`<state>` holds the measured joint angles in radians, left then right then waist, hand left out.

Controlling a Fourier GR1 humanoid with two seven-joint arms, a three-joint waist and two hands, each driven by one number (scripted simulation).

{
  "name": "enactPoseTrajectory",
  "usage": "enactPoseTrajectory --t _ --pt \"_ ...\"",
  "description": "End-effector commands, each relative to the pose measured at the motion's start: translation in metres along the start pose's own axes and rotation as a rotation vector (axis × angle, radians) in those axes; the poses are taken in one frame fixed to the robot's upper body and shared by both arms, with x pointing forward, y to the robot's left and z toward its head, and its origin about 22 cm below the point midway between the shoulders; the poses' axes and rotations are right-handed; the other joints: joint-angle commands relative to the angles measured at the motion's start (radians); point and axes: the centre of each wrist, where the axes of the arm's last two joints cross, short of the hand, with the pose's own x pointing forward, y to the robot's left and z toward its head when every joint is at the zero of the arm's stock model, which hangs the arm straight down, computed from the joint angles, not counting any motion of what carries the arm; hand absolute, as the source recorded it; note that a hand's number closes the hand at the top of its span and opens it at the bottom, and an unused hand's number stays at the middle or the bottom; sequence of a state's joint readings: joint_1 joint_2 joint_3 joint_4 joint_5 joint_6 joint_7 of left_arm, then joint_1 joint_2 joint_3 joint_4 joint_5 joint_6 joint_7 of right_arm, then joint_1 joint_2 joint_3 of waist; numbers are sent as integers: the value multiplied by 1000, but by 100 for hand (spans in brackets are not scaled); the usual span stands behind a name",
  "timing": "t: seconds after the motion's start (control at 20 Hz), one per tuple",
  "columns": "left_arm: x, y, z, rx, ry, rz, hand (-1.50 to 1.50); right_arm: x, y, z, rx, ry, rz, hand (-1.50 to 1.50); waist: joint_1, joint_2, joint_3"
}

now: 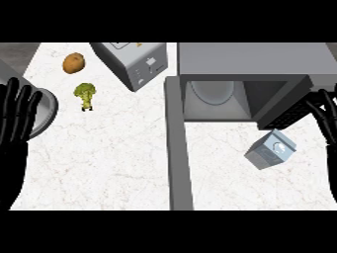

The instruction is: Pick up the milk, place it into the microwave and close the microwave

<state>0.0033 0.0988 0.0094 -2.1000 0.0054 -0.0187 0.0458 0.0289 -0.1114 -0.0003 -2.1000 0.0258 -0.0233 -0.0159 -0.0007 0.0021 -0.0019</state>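
Microwave [255, 62] as reference: we see it at the upper right of the white marbled desk [112, 163], cavity open, round turntable [213, 92] visible inside. Its door [179, 148] is swung fully out, running as a long grey strip from the cavity's left corner down toward the near desk edge. Milk [271, 149] is a small grey carton lying tilted on the desk just in front of the microwave's right side, right of the open door, not inside the cavity; nothing is touching it. Our right hand [336, 118] shows at the right edge, beside the microwave's dark control panel [287, 116] and above-right of the milk; fingers straight and spread, holding nothing, apart from the carton. Our left hand [7, 118] is well left of the microwave at the left edge, fingers up and extended, also holding nothing; it overlaps a tall light-grey cylinder on a round grey base that's partly cut off there. Left of the microwave, near the back, sits a grey toaster [131, 62] set at an angle. Further left of that: a potato [73, 63] at the back and a piece of broccoli [85, 95] just in front of it, both well apart from the milk and from either hand.
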Motion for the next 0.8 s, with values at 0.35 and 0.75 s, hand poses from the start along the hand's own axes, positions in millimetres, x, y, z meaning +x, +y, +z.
enactPoseTrajectory --t 0.35,0.75 --pt "-19 -12 13 7 102 160 -150 0 -44 24 263 110 -214 -150 -10 -5 2" --pt "-9 -58 38 10 112 178 -150 7 -75 78 264 129 -221 -150 -7 -5 2"
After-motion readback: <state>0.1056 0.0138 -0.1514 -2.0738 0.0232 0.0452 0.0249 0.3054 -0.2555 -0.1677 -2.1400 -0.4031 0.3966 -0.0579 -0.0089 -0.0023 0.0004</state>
